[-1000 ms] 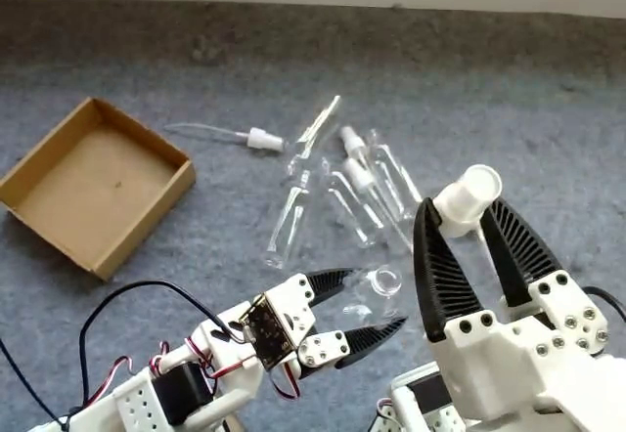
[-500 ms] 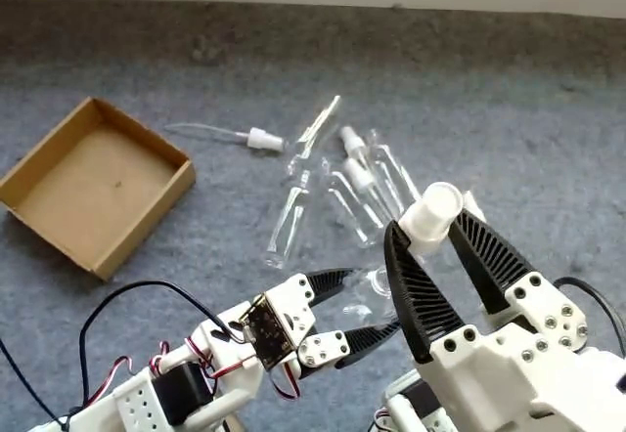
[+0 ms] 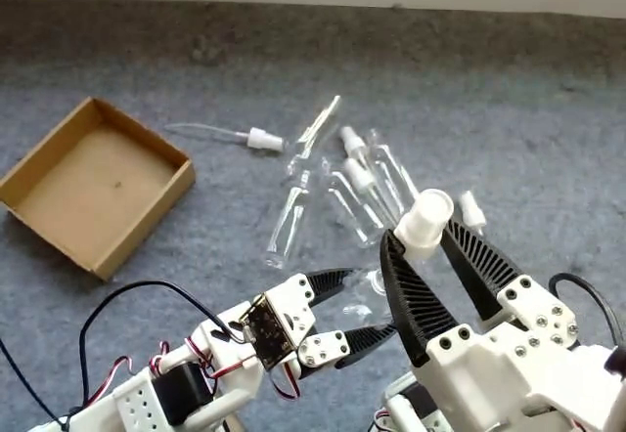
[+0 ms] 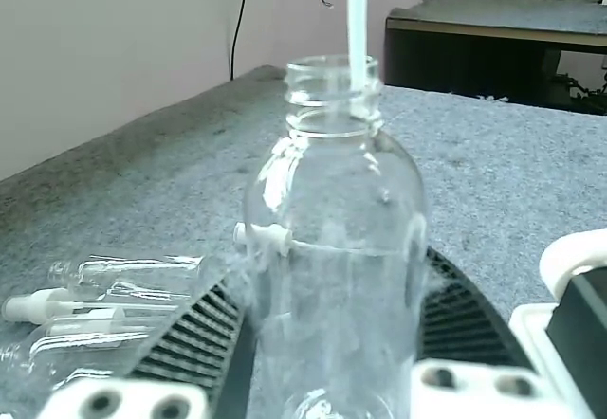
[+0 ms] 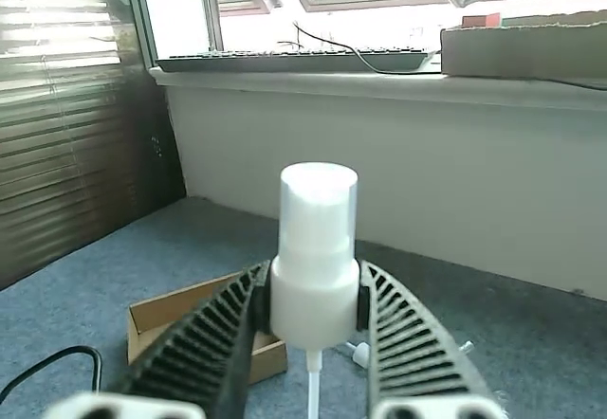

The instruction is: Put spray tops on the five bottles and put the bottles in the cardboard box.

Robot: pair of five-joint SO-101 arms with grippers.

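Cardboard box [image 3: 147,219] at 9 o'clock on the bench [image 3: 548,129], no bottle in it yet. Loose spray top [image 3: 262,140] near 12 o'clock, with the other bottles [image 3: 290,219] lying flat just right of it, well apart from the box.

Left gripper [image 3: 375,300] at 6 o'clock, closed on the clear bottle [image 4: 332,248]; bottle upright, neck open, unmoved over the last second.

Right gripper [image 3: 423,235] at 5 o'clock, clamped on a white spray top [image 3: 425,219], nozzle end up and dip tube [image 4: 358,21] hanging down. Swung in from 3 o'clock toward the centre during the last second, now just above the held bottle. In the left wrist view, tube level with the bottle mouth at its far rim; cannot tell whether already inside or just behind.

Judged as the alignment step for a first bottle: tube still to be threaded down, cap still to be seated. Main risk: the tube catching on the rim and bending.
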